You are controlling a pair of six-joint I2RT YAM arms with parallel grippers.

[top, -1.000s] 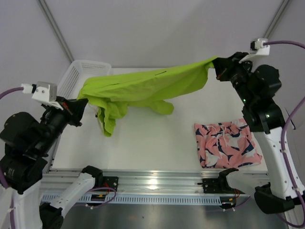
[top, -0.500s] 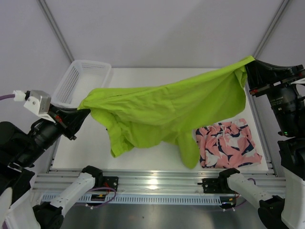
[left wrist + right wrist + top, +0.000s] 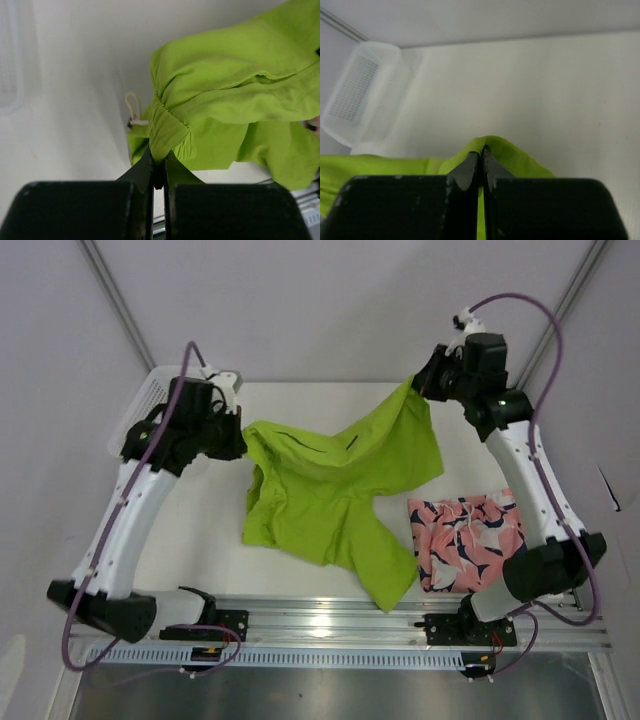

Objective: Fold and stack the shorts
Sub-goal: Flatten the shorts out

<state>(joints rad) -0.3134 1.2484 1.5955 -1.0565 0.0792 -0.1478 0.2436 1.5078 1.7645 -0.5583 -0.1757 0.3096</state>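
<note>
While both arms reach out over the table (image 3: 200, 530), the green shorts (image 3: 330, 480) hang stretched between the left gripper (image 3: 238, 440) and the right gripper (image 3: 418, 382). Most of the cloth sags below and nearward of them in the air, and one leg trails toward the near edge. The pink shorts (image 3: 475, 540) lie flat well nearward of the right gripper, and the tip of the trailing green leg hangs just beside their left side. The basket (image 3: 150, 400) sits to the left of the left gripper, close behind it. The left gripper is clenched on a gathered edge of the green shorts, with cloth bunched up ahead of its fingers. The right gripper nips a thin ridge of the same cloth between pressed-together fingers. A drawstring (image 3: 132, 107) loops just ahead and left of the left fingertips.
</note>
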